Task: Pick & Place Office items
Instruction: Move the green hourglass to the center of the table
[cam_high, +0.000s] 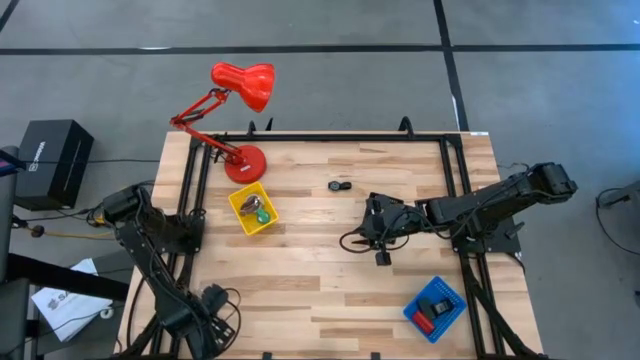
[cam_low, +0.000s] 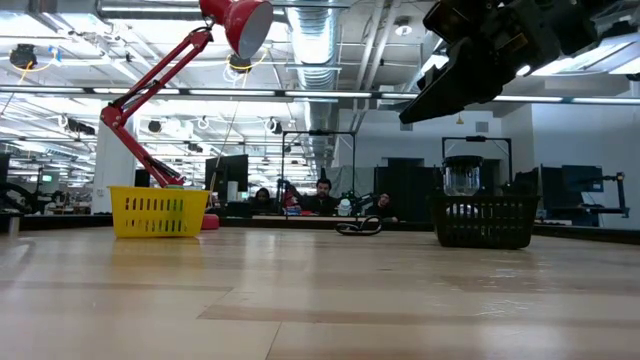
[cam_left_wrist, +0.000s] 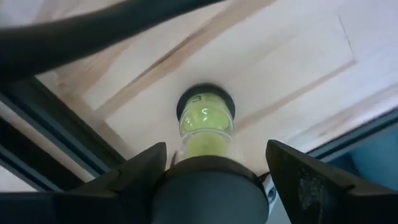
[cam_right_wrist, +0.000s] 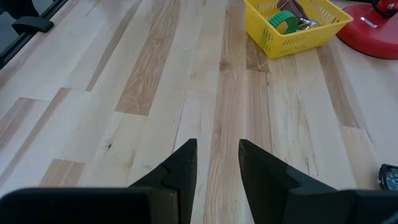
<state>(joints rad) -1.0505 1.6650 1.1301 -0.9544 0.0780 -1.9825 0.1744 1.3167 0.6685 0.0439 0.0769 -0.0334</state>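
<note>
**Grasping the black-capped bottle at lower left**

Left gripper, lower left of frame, moving with fingers wide, empty. Yellow tray holds a green piece. Black disc lies loose on the worktop. Right gripper, centre, fingers narrow and empty.

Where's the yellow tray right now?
In the high view the yellow tray sits on the table's left half, just in front of the red desk lamp base.

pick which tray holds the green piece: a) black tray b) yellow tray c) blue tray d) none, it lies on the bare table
b: the green piece lies inside the yellow tray near the red lamp's base.
</note>
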